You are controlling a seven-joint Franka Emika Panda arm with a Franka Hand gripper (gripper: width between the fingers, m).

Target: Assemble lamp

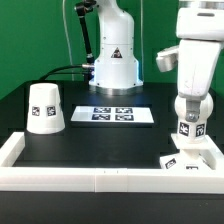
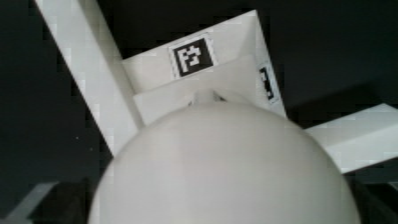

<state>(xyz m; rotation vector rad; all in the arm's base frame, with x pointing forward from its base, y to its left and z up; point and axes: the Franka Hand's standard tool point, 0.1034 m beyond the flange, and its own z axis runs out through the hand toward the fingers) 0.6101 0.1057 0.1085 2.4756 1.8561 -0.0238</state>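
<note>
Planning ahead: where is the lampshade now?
In the exterior view the lampshade stands on the table at that view's left, left of the marker board, wide end down.

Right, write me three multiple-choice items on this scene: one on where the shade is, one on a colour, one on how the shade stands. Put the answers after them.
1. Where does the shade stand?
A. At the exterior view's left
B. At the exterior view's right
C. In the middle of the far edge

2. What colour is the tabletop?
A. White
B. Black
C. Red

3. How does the shade sit?
A. Lying on its side
B. Standing, wide end up
C. Standing, narrow end up

Answers:
1. A: the exterior view shows it alone near that view's left edge.
2. B: the bare surface around the parts is black.
3. C: it is upright and tapers toward its top.
</note>
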